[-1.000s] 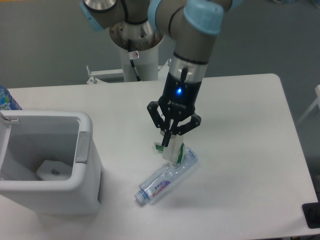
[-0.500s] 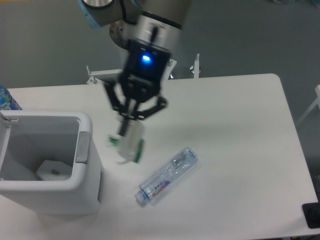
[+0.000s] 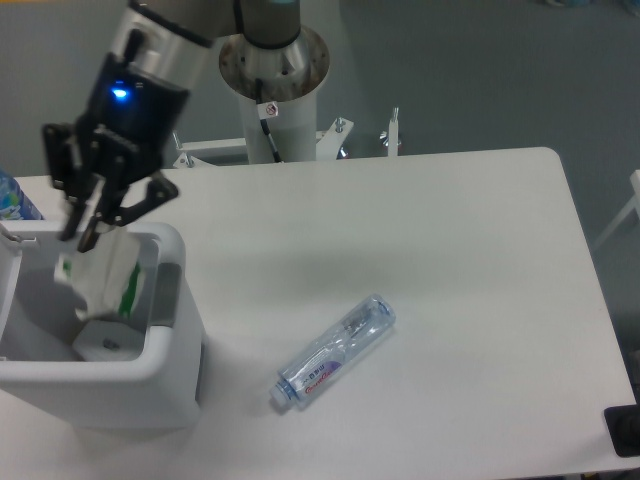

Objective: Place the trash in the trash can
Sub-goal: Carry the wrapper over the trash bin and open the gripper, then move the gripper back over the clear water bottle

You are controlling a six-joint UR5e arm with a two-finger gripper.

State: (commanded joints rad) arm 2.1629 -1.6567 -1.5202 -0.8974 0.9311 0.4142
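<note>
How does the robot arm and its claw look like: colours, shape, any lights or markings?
The arm is built of round silver-grey metal tubes. Its wrist section ends in a black cylinder with a small glowing blue light. The claw is black, with two thin fingers on angular linked bars. The arm stands on a white round pedestal, which carries a small red-and-white sticker. No loose cables show on the arm.

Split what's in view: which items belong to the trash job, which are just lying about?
Job:
- wrapper, white with green edge, held in the pincer over the bin
- water bottle, lying on the table
- trash bin, light grey, at the left

Lying about:
- blue-patterned object at the left edge, cut off
- dark object at the bottom right corner
</note>
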